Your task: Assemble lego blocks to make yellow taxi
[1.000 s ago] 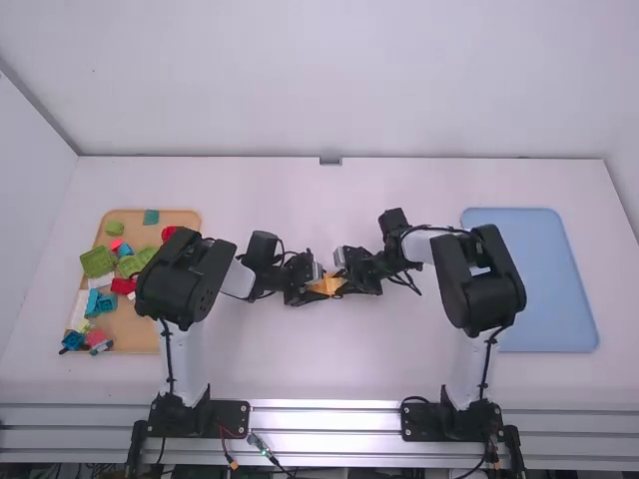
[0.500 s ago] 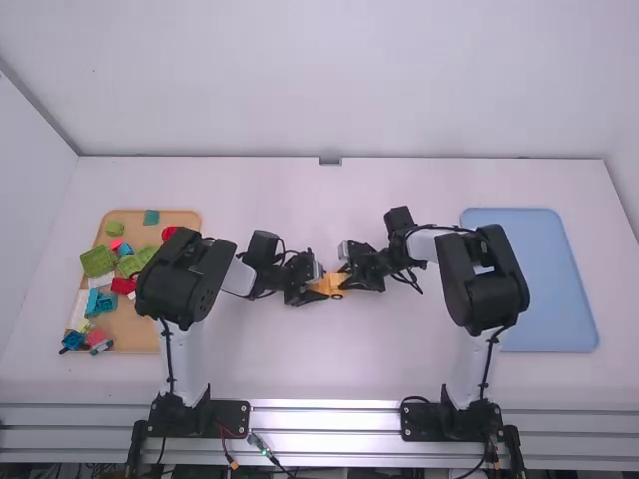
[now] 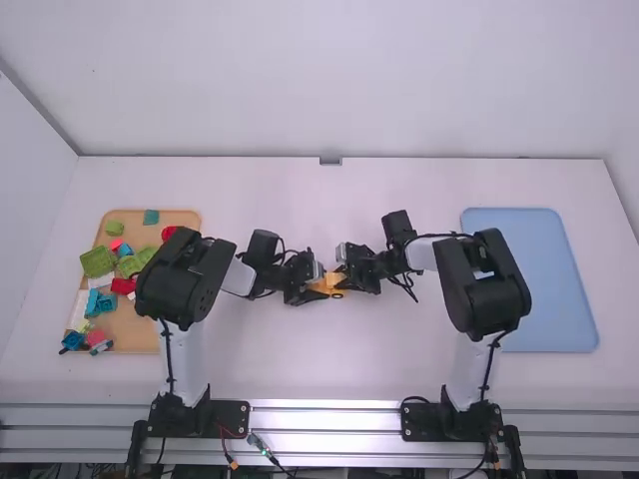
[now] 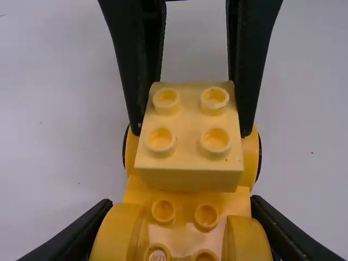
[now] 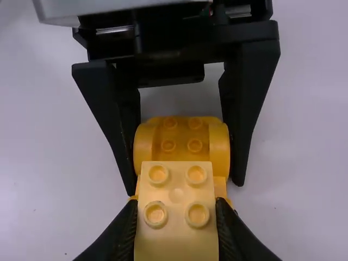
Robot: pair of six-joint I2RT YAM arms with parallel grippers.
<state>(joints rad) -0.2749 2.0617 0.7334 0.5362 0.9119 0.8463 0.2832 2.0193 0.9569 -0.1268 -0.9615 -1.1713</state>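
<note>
Gripped the yellow block (image 5: 175, 212) firmly with the right gripper (image 3: 344, 280), and pinched the yellow base (image 4: 185, 202) in the left gripper (image 3: 312, 291), mid-table! Had the block right over the base's end nearer the right arm, but couldn't tell if seated. Had the blue tray (image 3: 529, 299) off right, loose blocks (image 3: 98, 261) in the tan tray (image 3: 130, 334) left.

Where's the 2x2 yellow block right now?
In the left wrist view, the 2x2 yellow block is between the right gripper's fingers, over part of the yellow car base held by the left gripper; mid-table in high view.
</note>
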